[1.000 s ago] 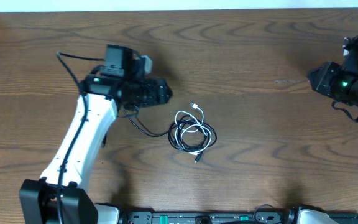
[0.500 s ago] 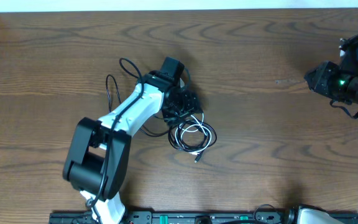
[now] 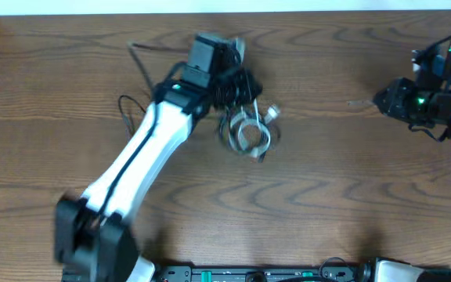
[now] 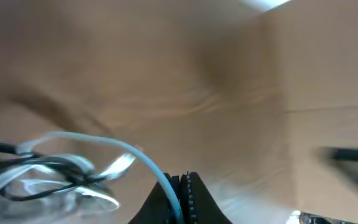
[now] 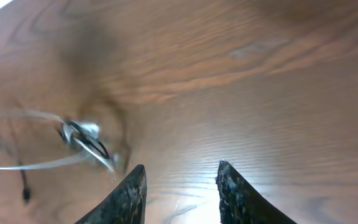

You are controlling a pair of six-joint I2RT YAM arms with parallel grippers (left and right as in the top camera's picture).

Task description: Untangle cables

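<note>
The cables are a small tangle of a white cord [image 3: 250,135] and a black cord [image 4: 42,167], blurred with motion near the table's middle. My left gripper [image 3: 239,92] is just beyond the tangle. In the left wrist view its jaws [image 4: 180,186] are shut on a strand of the white cord [image 4: 114,144], which arcs left to the looped bundle [image 4: 39,180]. My right gripper [image 3: 382,100] hovers far to the right, apart from the cables. Its jaws [image 5: 182,177] are open and empty over bare wood, and the tangle [image 5: 82,138] lies ahead on its left.
The wooden table [image 3: 343,188] stretches between the two arms. The left arm's own black wire [image 3: 131,110] loops beside its white link [image 3: 143,149]. The table's far edge [image 3: 327,11] runs close behind the left gripper.
The left arm swung right onto the tangle, shut on the white cord and pulled the bundle toward the far edge. The right gripper edged slightly left.
</note>
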